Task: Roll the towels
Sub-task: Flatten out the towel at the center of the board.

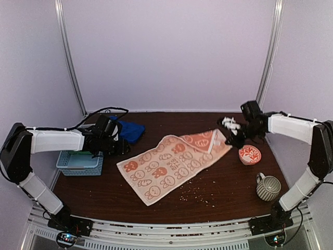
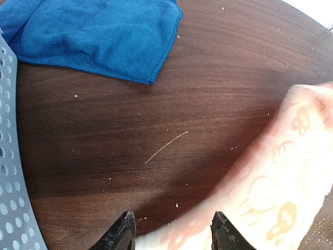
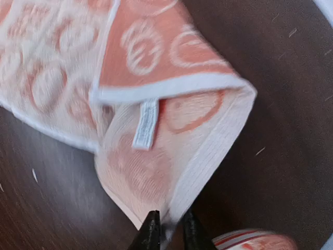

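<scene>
An orange towel with a white pattern [image 1: 171,164] lies spread diagonally across the middle of the table. Its far right corner is folded over, showing a white label [image 3: 145,124]. My right gripper [image 1: 229,140] is shut on that corner's white hem [image 3: 169,221], and the cloth [image 3: 156,104] rises to the fingers. A plain royal blue towel [image 1: 131,130] lies crumpled at the back left [image 2: 99,36]. My left gripper [image 1: 124,148] hovers over bare wood beside the orange towel's left edge [image 2: 291,182], open [image 2: 174,219], with nothing between the fingers.
A light blue plastic basket [image 1: 78,164] sits at the left edge, under the left arm [image 2: 8,182]. An orange-and-white patterned bowl [image 1: 250,154] stands just right of the held corner [image 3: 255,242]. A striped grey mug [image 1: 268,187] stands at the near right. Crumbs dot the wood.
</scene>
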